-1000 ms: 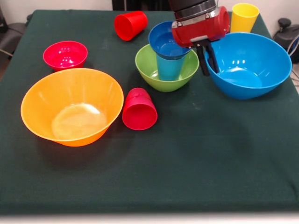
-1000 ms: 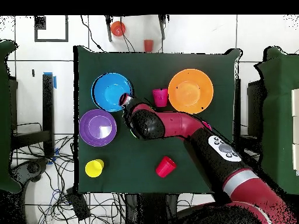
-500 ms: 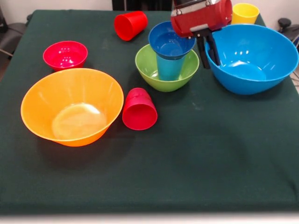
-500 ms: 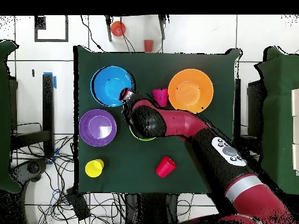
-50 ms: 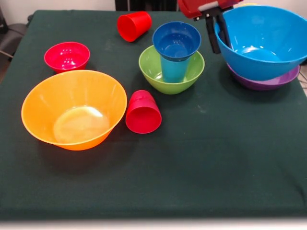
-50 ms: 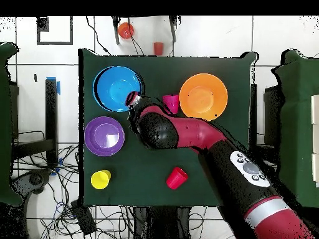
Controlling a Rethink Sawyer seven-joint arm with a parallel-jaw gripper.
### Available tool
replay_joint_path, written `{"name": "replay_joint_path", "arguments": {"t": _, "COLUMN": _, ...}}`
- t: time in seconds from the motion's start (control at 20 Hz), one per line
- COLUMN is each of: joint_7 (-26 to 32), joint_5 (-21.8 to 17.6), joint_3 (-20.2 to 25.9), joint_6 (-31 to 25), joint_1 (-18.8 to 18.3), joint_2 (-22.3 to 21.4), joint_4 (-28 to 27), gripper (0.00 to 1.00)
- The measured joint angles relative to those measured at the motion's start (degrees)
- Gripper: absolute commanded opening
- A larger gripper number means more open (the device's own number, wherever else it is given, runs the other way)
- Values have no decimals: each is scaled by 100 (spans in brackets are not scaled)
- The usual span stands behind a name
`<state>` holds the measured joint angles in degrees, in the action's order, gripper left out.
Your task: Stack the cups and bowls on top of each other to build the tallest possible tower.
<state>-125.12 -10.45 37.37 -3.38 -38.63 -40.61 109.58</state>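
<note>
At the table's right edge in the front view, the gripper (image 5: pixel 218 32) pinches the rim of the blue bowl (image 5: pixel 261 43), held up beside the purple bowl (image 5: pixel 263 84). Light, stiff and glossy, it looks liable to slip or swing; the rim is the natural hold. A small tower (image 5: pixel 175 55) stands nearby.

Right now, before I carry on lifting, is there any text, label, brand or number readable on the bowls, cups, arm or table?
None: no readable text shows in either view.
Blue bowl, held at its rim by the gripper: plain.
Green bowl, the light blue cup in it and the small dark blue bowl on top: plain.
Orange bowl: plain.
Arm's grey panel: round marks, too small to read.
</note>
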Motion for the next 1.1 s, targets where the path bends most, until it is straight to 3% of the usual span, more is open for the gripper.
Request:
{"name": "replay_joint_path", "arguments": {"t": 0.7, "joint_7": 0, "joint_5": 13, "joint_3": 25, "joint_6": -13, "joint_1": -152, "joint_2": -54, "joint_4": 427, "gripper": 0}}
{"name": "replay_joint_path", "arguments": {"t": 1.1, "joint_7": 0, "joint_5": 14, "joint_3": 70, "joint_6": -235, "joint_1": -694, "joint_2": -130, "joint_4": 769, "gripper": 0}}
